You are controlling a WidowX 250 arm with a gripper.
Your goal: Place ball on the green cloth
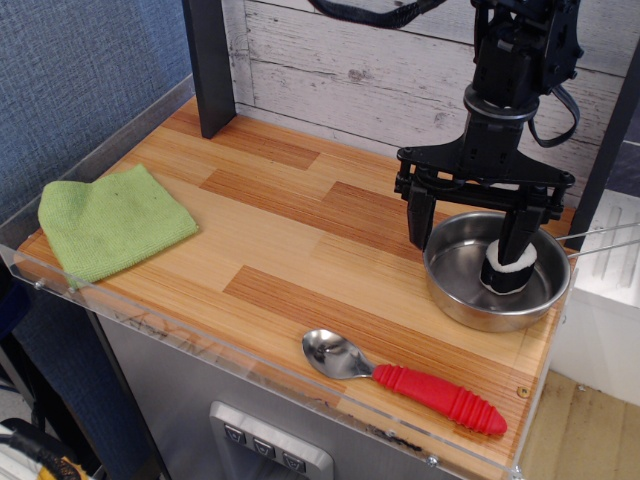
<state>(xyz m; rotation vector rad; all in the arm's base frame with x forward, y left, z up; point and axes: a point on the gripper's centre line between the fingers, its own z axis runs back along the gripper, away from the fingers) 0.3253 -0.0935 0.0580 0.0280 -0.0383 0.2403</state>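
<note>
Spoon [410, 375] first, nearest the front edge: red ribbed handle, steel bowl, no part in this job. Just behind it to the right stands the steel pan [497, 270], and inside it sits the ball [506, 272], a stubby plush roll with a black band and a pale top, partly hidden by a finger of the gripper [471, 225]. That tool hangs over the pan's left half with its fingers spread wide apart, one outside the pan's left rim and the other in front of the roll, gripping nothing. Judged by its look, the roll is light, soft and squashy, unlikely to slip or break, so a modest squeeze should do; the sensible hold is across the black band on its curved sides, low enough that the pads meet the body and not only the top edge. The pan wall close by leaves little room for the fingers. Well apart, at the far left of the wooden table [280, 240], lies the green cloth [110, 220], slightly rumpled
</note>
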